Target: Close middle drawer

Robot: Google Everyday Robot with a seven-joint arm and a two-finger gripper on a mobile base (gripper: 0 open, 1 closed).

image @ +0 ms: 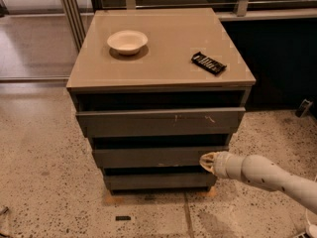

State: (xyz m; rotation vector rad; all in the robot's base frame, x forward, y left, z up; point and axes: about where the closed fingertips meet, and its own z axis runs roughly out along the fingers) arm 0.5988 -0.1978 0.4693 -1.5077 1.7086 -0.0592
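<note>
The grey cabinet (163, 38) has three drawers. The middle drawer (148, 157) is a plain flat grey front, second from the top, standing out a little from the cabinet body. My gripper (205, 161) is at the end of the white arm that comes in from the lower right. Its tip is in front of the right end of the middle drawer's front. The top drawer (158, 121), with small pale scratches, stands out further. The lowest drawer (156, 181) is just below the gripper.
A white bowl (127, 41) and a black packet (208, 63) lie on the cabinet top. Speckled floor surrounds the cabinet. A small dark object (123, 217) lies on the floor in front. A metal post (73, 9) and a dark wall stand behind.
</note>
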